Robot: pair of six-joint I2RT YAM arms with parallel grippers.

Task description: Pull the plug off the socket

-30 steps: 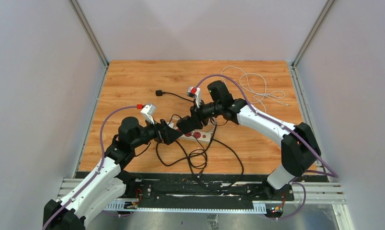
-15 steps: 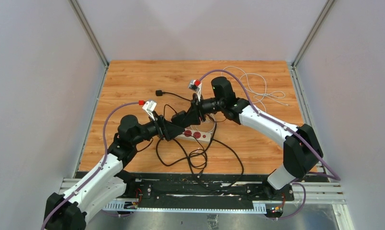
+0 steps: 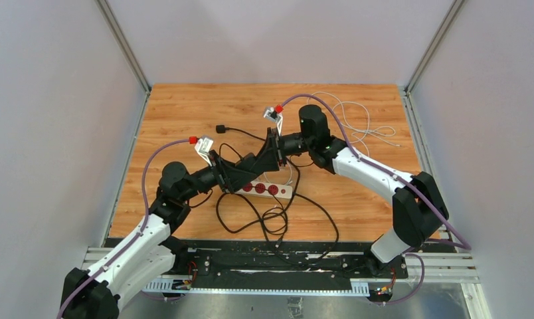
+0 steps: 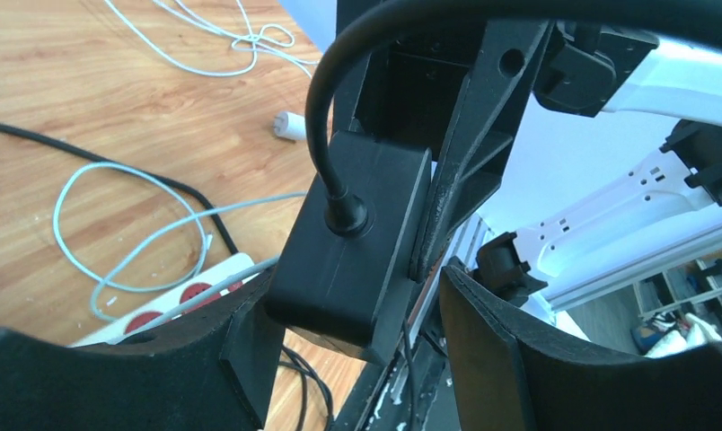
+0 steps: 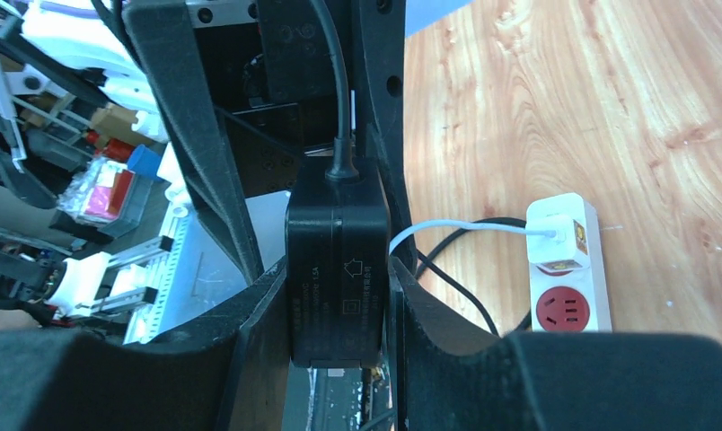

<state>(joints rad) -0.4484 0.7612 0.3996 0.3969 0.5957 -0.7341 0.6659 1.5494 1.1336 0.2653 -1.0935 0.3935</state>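
The cream-white socket strip [image 3: 264, 189] lies on the wooden table with three red outlets showing. It also shows in the right wrist view [image 5: 568, 269] and the left wrist view [image 4: 191, 301]. The plug, a black block adapter [image 5: 338, 260] with a black cord, is off the strip and held in the air. My right gripper [image 5: 338, 314] is shut on its sides, above and behind the strip [image 3: 266, 158]. My left gripper [image 4: 357, 355] is open, its jaws standing either side of the same adapter [image 4: 353, 242] [image 3: 243, 174], just left of the right gripper.
A white charger [image 5: 555, 235] with a white cable stays plugged into the strip's end. Black cord loops [image 3: 271, 216] lie in front of the strip. A thin white cable [image 3: 357, 126] coils at the back right. A small black plug end [image 3: 220, 129] lies at the back.
Both grippers have risen up and away from the strip. The black adapter has come off with the right gripper, and more red outlets now show.
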